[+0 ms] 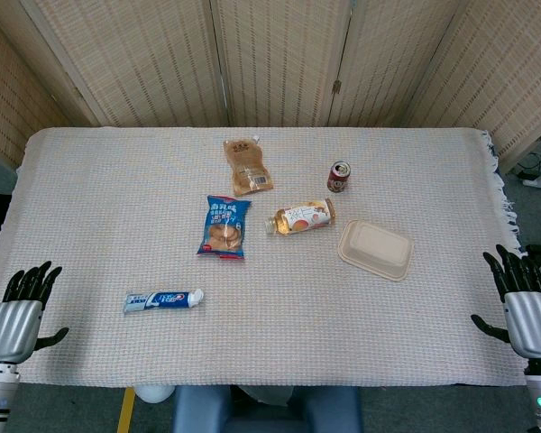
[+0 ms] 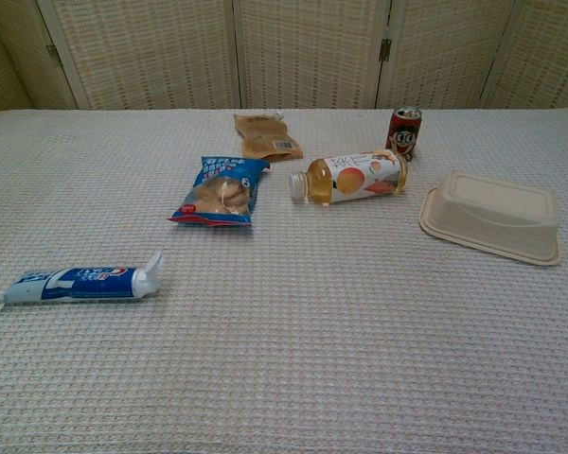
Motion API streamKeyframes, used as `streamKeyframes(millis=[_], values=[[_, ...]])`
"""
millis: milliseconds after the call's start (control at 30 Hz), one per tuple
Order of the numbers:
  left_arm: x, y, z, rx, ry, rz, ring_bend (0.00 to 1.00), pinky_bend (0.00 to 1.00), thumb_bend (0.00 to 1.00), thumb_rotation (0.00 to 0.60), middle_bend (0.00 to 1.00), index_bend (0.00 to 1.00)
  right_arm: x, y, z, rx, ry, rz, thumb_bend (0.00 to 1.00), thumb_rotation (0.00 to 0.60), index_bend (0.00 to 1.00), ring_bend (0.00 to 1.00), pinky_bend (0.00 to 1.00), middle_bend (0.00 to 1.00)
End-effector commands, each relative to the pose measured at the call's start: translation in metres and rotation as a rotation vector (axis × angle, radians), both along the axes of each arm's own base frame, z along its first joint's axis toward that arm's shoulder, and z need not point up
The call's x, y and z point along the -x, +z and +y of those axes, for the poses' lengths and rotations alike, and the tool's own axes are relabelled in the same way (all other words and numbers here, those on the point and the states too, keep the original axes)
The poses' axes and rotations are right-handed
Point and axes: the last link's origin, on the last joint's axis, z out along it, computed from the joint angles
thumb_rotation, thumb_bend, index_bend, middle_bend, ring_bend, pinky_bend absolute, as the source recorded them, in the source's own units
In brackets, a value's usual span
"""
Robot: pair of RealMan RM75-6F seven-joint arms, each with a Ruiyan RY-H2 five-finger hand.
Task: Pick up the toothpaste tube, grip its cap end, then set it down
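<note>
A blue and white toothpaste tube [image 1: 162, 300] [image 2: 80, 282] lies flat on the cloth at the front left, its white cap end [image 1: 197, 297] [image 2: 150, 272] pointing right. My left hand [image 1: 20, 311] hovers open at the table's front left corner, well left of the tube, fingers spread and pointing away from me. My right hand [image 1: 526, 302] is open too, at the front right corner, far from the tube. Neither hand holds anything. The chest view shows no hand.
A blue snack bag [image 1: 224, 226] [image 2: 220, 190] lies behind the tube. A brown pouch [image 1: 247, 166] [image 2: 266, 135], a juice bottle on its side [image 1: 300, 216] [image 2: 351, 177], a red can [image 1: 339, 176] [image 2: 404, 131] and a beige lidded box [image 1: 375, 249] [image 2: 492, 215] sit further back and right.
</note>
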Motion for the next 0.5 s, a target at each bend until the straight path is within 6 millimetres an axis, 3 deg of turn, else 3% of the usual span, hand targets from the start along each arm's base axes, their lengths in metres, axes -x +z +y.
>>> streamKeyframes(millis=[33,500], values=[[0.000,-0.001,0.000,-0.001,0.002,0.001,0.04,0.00,0.21,0.600,0.06,0.07,0.000,0.000,0.000,-0.001,0.000,-0.002,0.20,0.600,0.00,0.05,0.04,0.02],[-0.010,-0.016,0.013,0.036,-0.100,-0.002,0.09,0.00,0.21,0.600,0.11,0.13,0.001,0.011,0.003,0.039,0.010,-0.007,0.20,0.600,0.00,0.05,0.04,0.02]])
